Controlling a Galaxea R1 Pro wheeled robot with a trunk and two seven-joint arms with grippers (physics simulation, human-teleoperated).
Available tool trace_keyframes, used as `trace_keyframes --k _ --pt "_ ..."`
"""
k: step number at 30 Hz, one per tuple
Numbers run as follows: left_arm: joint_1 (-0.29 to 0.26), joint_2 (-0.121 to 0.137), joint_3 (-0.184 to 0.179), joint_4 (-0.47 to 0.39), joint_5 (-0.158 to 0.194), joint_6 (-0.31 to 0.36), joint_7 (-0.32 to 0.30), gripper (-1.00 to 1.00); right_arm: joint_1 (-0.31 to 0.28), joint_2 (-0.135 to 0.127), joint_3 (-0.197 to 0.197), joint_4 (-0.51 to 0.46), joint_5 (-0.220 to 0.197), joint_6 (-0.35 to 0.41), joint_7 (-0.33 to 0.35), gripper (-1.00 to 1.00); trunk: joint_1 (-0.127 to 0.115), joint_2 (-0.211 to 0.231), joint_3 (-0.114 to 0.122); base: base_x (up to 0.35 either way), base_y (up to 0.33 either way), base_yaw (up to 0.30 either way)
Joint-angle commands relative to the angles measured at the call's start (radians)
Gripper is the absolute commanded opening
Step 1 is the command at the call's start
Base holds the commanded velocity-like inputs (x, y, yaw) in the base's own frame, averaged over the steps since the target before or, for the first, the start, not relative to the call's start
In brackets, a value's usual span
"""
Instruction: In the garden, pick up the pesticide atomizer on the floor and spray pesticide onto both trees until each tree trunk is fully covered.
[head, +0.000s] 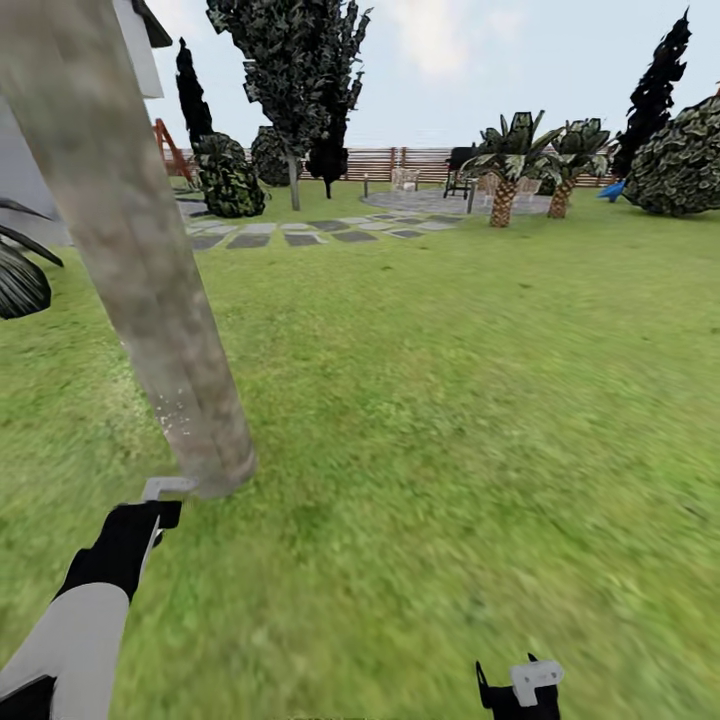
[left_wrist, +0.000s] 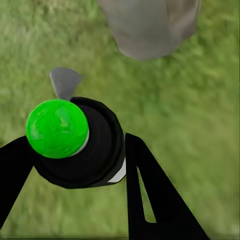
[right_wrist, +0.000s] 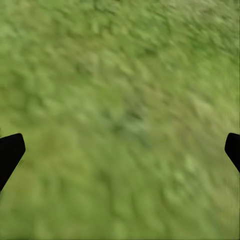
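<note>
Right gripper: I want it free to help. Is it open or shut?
Open. In the right wrist view the right gripper has its fingertips far apart at opposite edges, with bare grass between.

Outdoor scene, daylight, pale hazy sky (head: 470, 60) showing a soft white cloud patch. Green grass lawn (head: 450, 400) is filling most of the ground, looking blurred up close. Grey stepping-stone slabs (head: 300, 232) are running across the mid-distance toward a round paved patio (head: 440, 203). Brown horizontal-slat fence (head: 395, 160) is closing off the far edge. Two short palms (head: 505, 165) with woven tan trunks are standing by the patio. Dark rounded shrubs (head: 228, 178) are sitting at far left, a big one (head: 680, 155) at far right. Tall dark cypress-like trees (head: 655, 85) are rising behind. White building wall (head: 140, 45) is showing at top left. Something blue (head: 611, 190) is lying near the right shrub, too small to identify.
</note>
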Motion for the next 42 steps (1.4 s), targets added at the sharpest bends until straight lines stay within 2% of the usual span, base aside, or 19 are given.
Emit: trace_keyframes --k 1,5,8,13,16,17,19,20,22,23,24,26,29,33,36,37,38,39,42 --pt "-0.003 -0.002 -0.003 -0.002 -0.001 0.0 0.0 -1.0 0.0 -0.001 0.0 0.0 0.0 0.0 -0.001 1.0 0.0 0.0 0.0 -0.012 -0.015 0.278" --pt "-0.031 -0.021 -0.008 -0.001 -0.001 0.006 -0.01 -1.0 0.0 -0.002 0.0 -0.001 0.0 0.0 -0.001 1.0 0.0 0.0 0.0 -0.003 -0.003 0.278" --pt "-0.128 -0.041 -0.007 0.01 0.0 0.019 -0.022 -1.0 0.0 -0.002 0.0 -0.001 0.0 0.0 -0.001 1.0 0.0 0.0 0.0 0.0 0.0 0.274" --pt "-0.192 -0.044 -0.016 0.007 -0.007 0.056 -0.157 -1.0 0.0 -0.002 0.0 -0.001 0.0 0.0 -0.001 1.0 0.0 0.0 0.0 0.0 0.0 0.069" --pt "-0.209 -0.025 -0.035 -0.001 -0.012 0.116 -0.187 -1.0 0.0 -0.002 0.0 -0.001 0.0 0.0 -0.001 1.0 0.0 0.0 0.0 0.0 0.0 0.004" --pt "-0.211 -0.004 -0.037 -0.002 -0.011 0.128 -0.19 -1.0 0.0 -0.002 0.0 -0.001 0.0 0.0 -0.001 1.0 0.0 0.0 0.0 0.0 0.0 0.001" --pt "-0.213 0.059 -0.039 -0.003 -0.008 0.144 -0.195 -1.0 0.0 -0.002 0.0 -0.001 0.0 0.0 -0.001 1.0 0.0 0.0 0.0 0.0 0.0 0.0" --pt "-0.213 0.071 -0.039 -0.002 -0.007 0.146 -0.207 -1.0 0.0 -0.002 0.0 -0.001 0.0 0.0 -0.001 1.0 0.0 0.0 0.0 0.0 0.0 0.0" --pt "-0.213 0.072 -0.051 -0.003 -0.008 0.154 -0.25 -1.0 0.0 -0.002 0.0 -0.001 0.0 0.0 -0.001 1.0 0.0 0.0 0.0 0.0 0.0 0.0" --pt "-0.215 0.067 -0.091 -0.005 -0.009 0.179 -0.304 -1.0 0.0 -0.002 0.0 -0.001 0.0 0.0 0.0 1.0 0.0 0.0 0.0 0.0 0.0 0.0" --pt "-0.228 0.063 -0.153 -0.006 -0.007 0.212 -0.345 -1.0 0.0 -0.002 0.0 -0.001 0.0 0.0 0.0 1.0 0.0 0.0 0.0 0.0 0.0 0.0" --pt "-0.244 0.065 -0.198 -0.013 -0.004 0.238 -0.367 -1.0 0.0 -0.002 0.0 -0.001 0.0 0.0 -0.001 1.0 0.0 0.0 0.0 0.0 0.0 0.039" --pt "-0.277 0.089 -0.217 -0.018 -0.005 0.251 -0.38 -1.0 0.0 -0.002 0.0 -0.001 0.0 0.0 -0.001 1.0 0.0 0.0 0.0 0.0 0.0 0.209" --pt "-0.284 0.144 -0.219 -0.02 -0.004 0.252 -0.384 -1.0 0.0 -0.002 0.0 -0.001 0.0 0.0 -0.001 1.0 0.0 0.0 0.0 0.0 0.0 0.231" --pt "-0.283 0.138 -0.225 -0.03 -0.004 0.252 -0.384 -1.0 0.0 -0.002 0.0 -0.001 0.0 0.0 0.0 1.0 0.0 0.0 0.0 0.0 0.0 0.038" --pt "-0.287 0.127 -0.226 -0.041 -0.003 0.253 -0.384 -1.0 0.0 -0.002 0.0 -0.001 0.0 0.0 0.0 1.0 0.0 0.0 0.0 0.0 0.0 0.01" --pt "-0.299 0.096 -0.229 -0.063 -0.003 0.261 -0.384 -1.0 0.0 -0.002 -0.001 -0.001 0.0 0.0 0.0 1.0 0.0 0.0 0.0 0.0 0.0 0.003" --pt "-0.318 0.082 -0.228 -0.068 -0.003 0.288 -0.384 -1.0 0.0 -0.002 -0.001 -0.001 0.0 0.0 0.0 1.0 0.0 0.0 0.0 0.0 0.0 0.001" --pt "-0.332 0.077 -0.229 -0.071 -0.003 0.328 -0.391 -1.0 0.0 -0.002 -0.001 -0.001 0.0 0.0 0.0 1.0 0.0 0.0 0.0 0.0 0.0 0.0"
